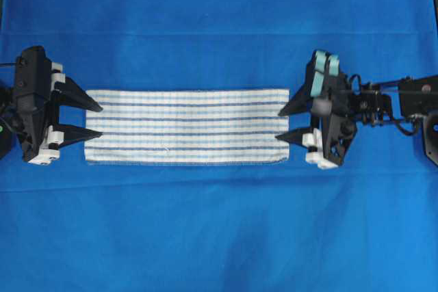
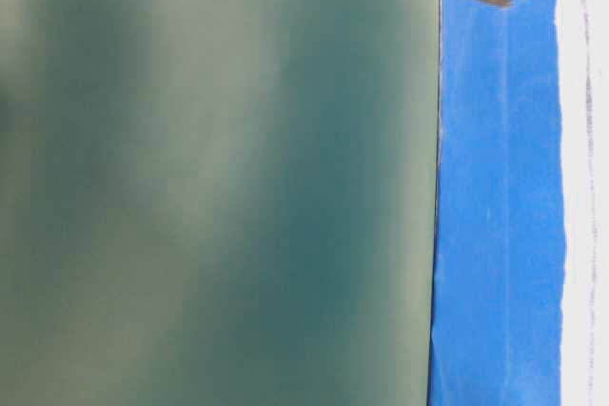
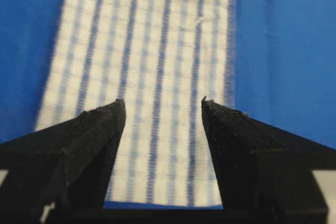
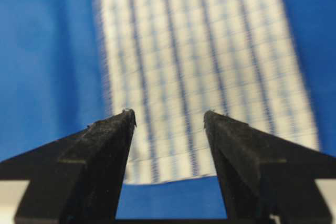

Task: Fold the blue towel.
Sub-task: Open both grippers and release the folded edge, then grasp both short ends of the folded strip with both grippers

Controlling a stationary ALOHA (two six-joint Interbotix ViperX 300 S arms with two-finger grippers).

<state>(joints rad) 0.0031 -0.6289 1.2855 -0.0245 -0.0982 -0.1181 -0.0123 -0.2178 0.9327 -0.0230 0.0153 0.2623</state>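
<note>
Both grippers, left and right, gape empty at the ends of the flat, long, white blue-striped blue towel.

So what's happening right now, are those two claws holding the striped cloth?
Left gripper open, right gripper open, neither holding. Blue towel flat in a long strip on the blue cloth, one gripper at each short end. Nothing in the way.

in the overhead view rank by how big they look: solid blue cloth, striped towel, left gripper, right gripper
1. solid blue cloth, covering nearly the whole view
2. striped towel
3. left gripper and right gripper, which look about alike, so I won't rank them
</note>
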